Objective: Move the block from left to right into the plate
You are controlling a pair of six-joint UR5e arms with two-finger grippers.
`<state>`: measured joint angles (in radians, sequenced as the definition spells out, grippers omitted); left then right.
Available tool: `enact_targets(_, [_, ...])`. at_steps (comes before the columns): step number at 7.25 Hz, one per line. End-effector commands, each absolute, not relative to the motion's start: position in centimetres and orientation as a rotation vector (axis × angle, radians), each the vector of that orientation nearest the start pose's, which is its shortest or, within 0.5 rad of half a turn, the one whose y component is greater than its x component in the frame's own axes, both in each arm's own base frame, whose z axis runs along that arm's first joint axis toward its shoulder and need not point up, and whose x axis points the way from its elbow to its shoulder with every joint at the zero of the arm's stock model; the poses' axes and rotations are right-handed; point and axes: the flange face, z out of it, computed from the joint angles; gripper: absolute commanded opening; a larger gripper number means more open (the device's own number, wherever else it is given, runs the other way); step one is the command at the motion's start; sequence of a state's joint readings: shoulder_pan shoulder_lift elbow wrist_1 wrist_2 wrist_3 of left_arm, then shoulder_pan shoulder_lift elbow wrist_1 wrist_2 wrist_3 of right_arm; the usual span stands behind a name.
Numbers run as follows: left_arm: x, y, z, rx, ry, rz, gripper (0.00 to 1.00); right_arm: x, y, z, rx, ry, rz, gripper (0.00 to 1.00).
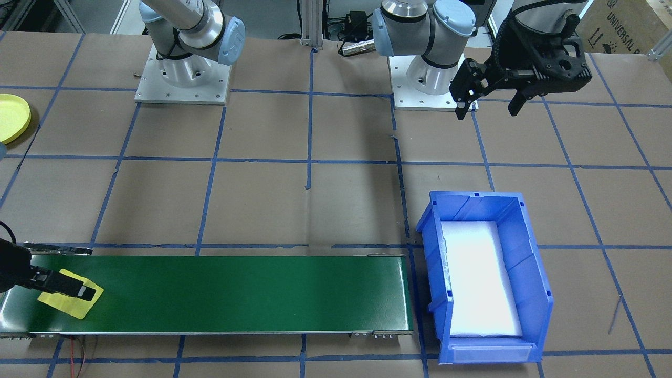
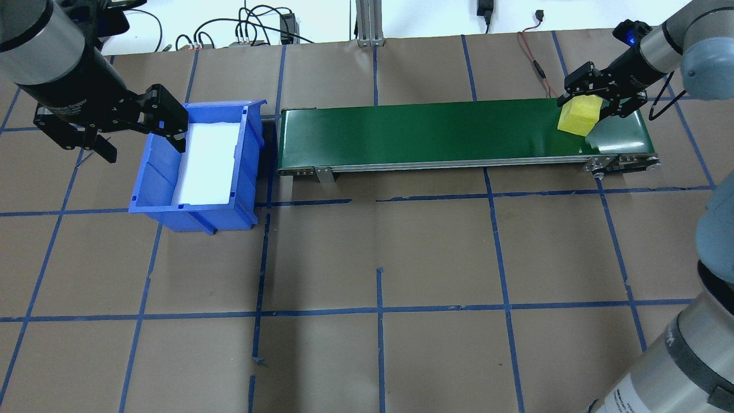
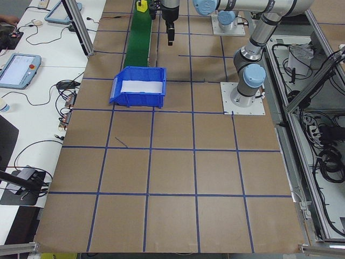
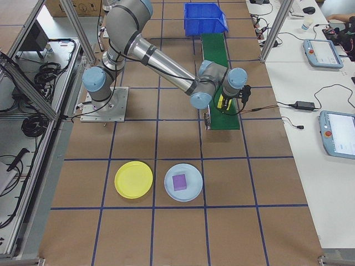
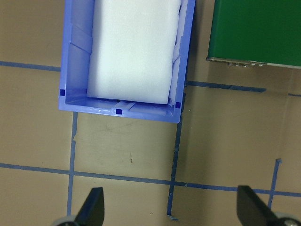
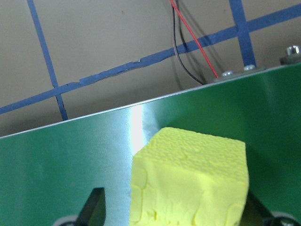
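Observation:
The yellow foam block (image 2: pixel 579 117) sits on the right end of the green conveyor belt (image 2: pixel 430 132). My right gripper (image 2: pixel 585 109) is lowered over it and open. In the right wrist view the block (image 6: pixel 188 179) lies between the fingers, with a gap on its left side. The yellow plate (image 4: pixel 133 179) lies on the table well to the right of the belt, and also shows as the plate (image 1: pixel 10 118) at the frame edge. My left gripper (image 2: pixel 143 146) hangs open and holds nothing, above the table beside the blue bin (image 2: pixel 195 166).
The blue bin (image 1: pixel 483 283) with a white foam liner stands at the belt's left end. A pale blue plate (image 4: pixel 183 182) holding a purple block lies beside the yellow plate. Red and black wires (image 6: pixel 188 52) run behind the belt's right end.

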<state>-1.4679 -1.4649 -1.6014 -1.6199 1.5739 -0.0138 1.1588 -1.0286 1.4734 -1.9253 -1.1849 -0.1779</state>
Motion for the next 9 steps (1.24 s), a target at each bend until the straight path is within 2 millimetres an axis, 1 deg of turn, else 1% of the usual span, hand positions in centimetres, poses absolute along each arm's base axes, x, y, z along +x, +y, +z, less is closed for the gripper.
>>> enact_targets(1, [-8.6, -46.0, 51.8, -0.183, 3.132, -0.041, 1.0, -11.0, -67.7, 25.3, 0.347, 2.733, -0.026, 0.55])
enact_targets(2, [-8.6, -46.0, 51.8, -0.183, 3.132, -0.041, 1.0, -11.0, -67.5, 25.6, 0.367, 2.734, -0.019, 0.44])
enact_targets(3, [-8.6, -46.0, 51.8, -0.183, 3.132, -0.041, 1.0, -11.2, -67.4, 26.2, 0.364, 2.753, -0.023, 0.43])
enact_targets(4, [-8.6, -46.0, 51.8, -0.188, 3.131, -0.041, 1.0, -11.5, -66.4, 28.8, 0.341, 2.837, -0.026, 0.43])
enact_targets(5, [-8.6, -46.0, 51.8, -0.185, 3.132, -0.041, 1.0, -11.4, -63.7, 33.0, 0.35, 2.861, 0.055, 0.43])
enact_targets(6, [-8.6, -46.0, 51.8, -0.188, 3.131, -0.041, 1.0, -12.7, -61.3, 34.6, 0.193, 2.953, 0.113, 0.43])
enact_targets(7, [-8.6, -46.0, 51.8, -0.185, 3.132, -0.041, 1.0, -19.8, -57.4, 33.0, 0.02, 2.994, 0.251, 0.43])
enact_targets(8, [-8.6, -46.0, 51.8, -0.188, 3.132, -0.041, 1.0, -28.9, -52.1, 32.0, -0.008, 2.96, 0.246, 0.43])
enact_targets(9, [-8.6, -46.0, 51.8, -0.188, 3.132, -0.041, 1.0, -35.5, -46.9, 33.3, -0.098, 2.968, 0.201, 0.43])
